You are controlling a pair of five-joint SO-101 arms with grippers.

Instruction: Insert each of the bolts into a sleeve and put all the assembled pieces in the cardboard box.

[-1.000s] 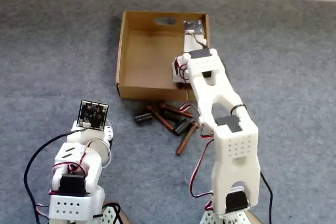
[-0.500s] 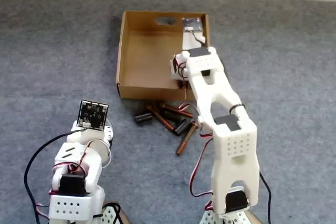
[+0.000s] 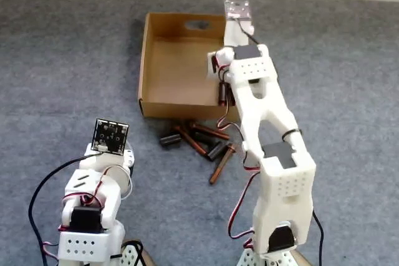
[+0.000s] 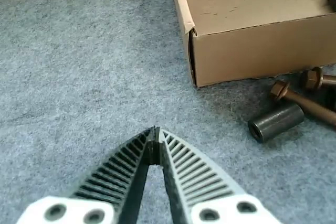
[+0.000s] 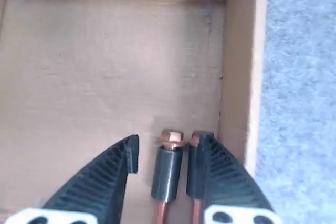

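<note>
Sleeved bolt (image 5: 168, 174) inside cardboard box (image 5: 239, 51)

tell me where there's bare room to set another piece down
Most of the box floor is bare, from its left wall across to the right hand. Carpet left of the box is open too. Crowded: along the box's right wall, where two sleeved bolts lie, and outside its near wall, loose bolts and sleeves.

The table (image 3: 62, 48) is lit softly and evenly, seemingly from overhead. Only faint shadows are cast: a thin dark line is seen along the base of the cardboard box (image 4: 252, 51) and beneath the loose sleeve (image 4: 275, 121). The right arm (image 3: 283, 185) is rendered brightly white in the high view.
</note>
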